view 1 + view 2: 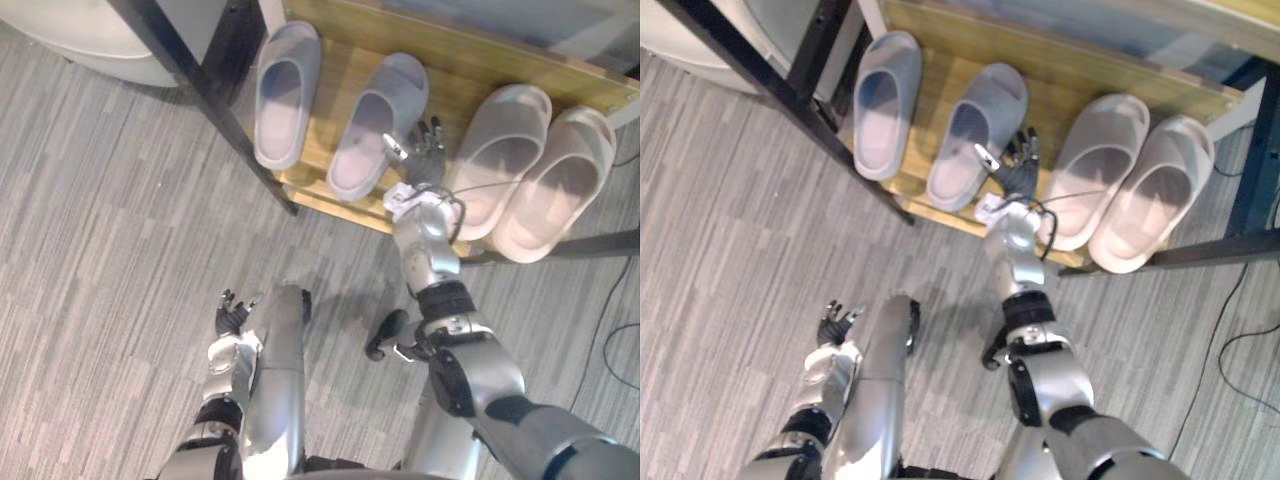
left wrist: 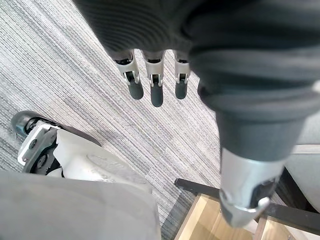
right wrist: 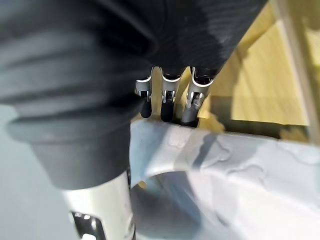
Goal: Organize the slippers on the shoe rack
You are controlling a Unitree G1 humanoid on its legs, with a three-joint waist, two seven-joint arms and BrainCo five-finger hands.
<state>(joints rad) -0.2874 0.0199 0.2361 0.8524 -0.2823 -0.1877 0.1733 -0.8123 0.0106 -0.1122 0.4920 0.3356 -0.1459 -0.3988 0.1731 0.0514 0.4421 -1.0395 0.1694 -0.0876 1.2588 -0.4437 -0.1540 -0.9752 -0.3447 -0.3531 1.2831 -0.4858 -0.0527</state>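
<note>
Across top of frame: wooden shoe rack with two grey slippers upper centre and two beige slippers upper right. Right hand sits between the pairs; its wrist view shows straight fingers, slightly apart, at a grey slipper's rim. Left hand lower left, fingers straight and apart over carpet.

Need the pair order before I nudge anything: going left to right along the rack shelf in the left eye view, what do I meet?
First grey slipper → second grey slipper → right hand → first beige slipper → second beige slipper.
</note>
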